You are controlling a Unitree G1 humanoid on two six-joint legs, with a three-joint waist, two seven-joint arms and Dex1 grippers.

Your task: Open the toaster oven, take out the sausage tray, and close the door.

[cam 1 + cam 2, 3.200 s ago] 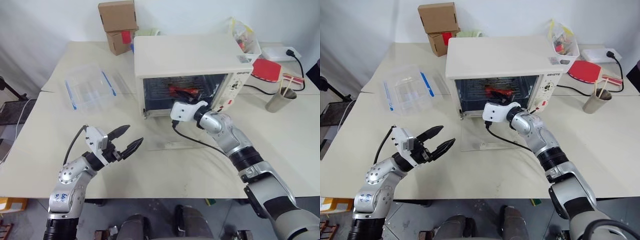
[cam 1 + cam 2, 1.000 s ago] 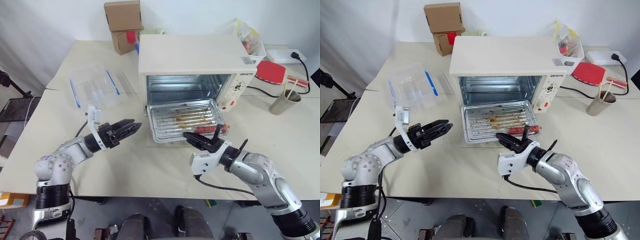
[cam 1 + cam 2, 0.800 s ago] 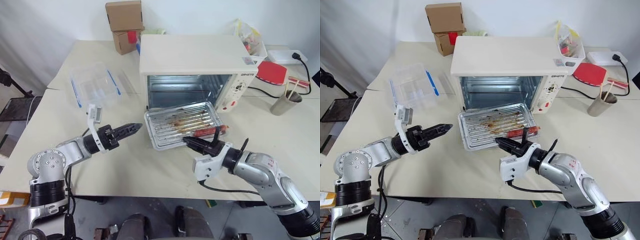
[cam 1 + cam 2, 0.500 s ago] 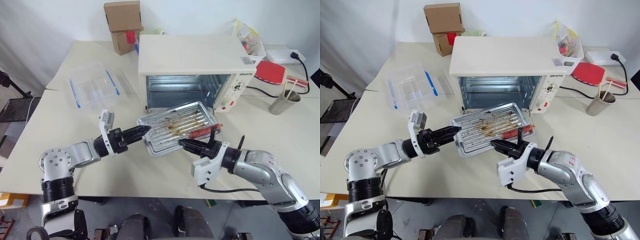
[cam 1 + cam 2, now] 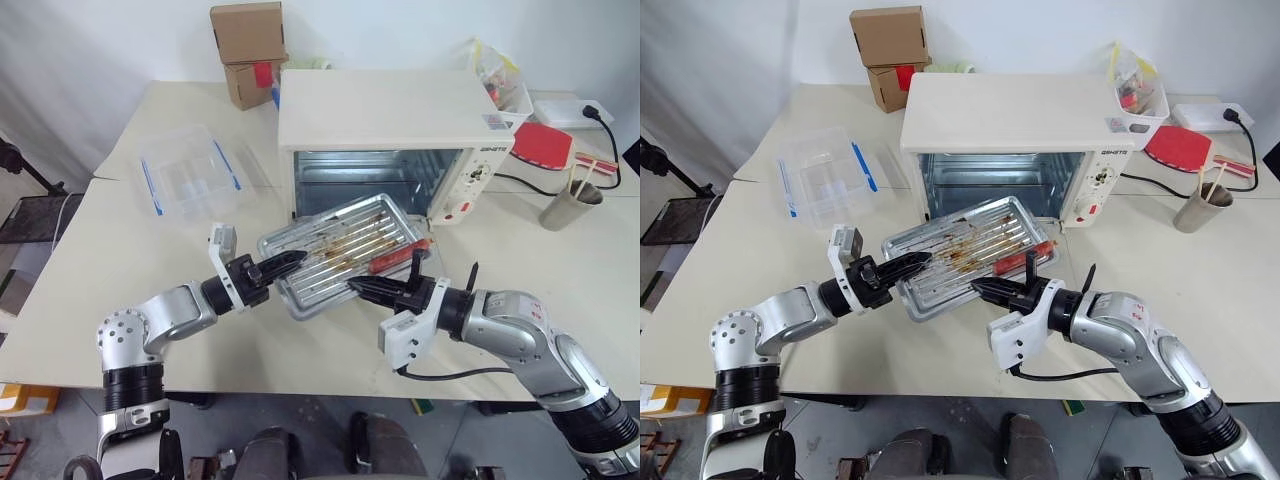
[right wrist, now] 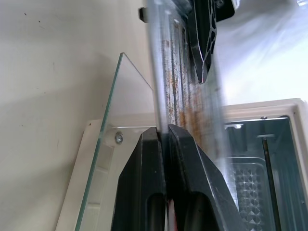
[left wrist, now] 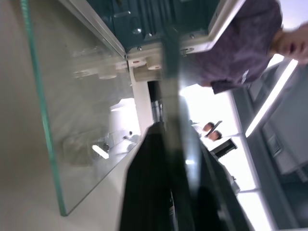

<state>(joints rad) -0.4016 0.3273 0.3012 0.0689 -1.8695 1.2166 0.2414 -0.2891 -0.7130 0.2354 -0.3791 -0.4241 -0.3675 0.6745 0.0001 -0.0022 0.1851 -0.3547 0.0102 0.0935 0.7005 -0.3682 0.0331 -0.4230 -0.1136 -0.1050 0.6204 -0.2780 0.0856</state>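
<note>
Above table (image 5: 80, 260), both claws on sausage tray (image 5: 335, 250).

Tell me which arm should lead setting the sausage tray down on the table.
Probably the left. The right gripper is shut on the sausage tray's near long rim; the left gripper clamps its left end. The door lies open beneath.

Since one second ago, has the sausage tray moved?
Yes. The sausage tray has shifted left across the toaster oven mouth and now tilts.
</note>
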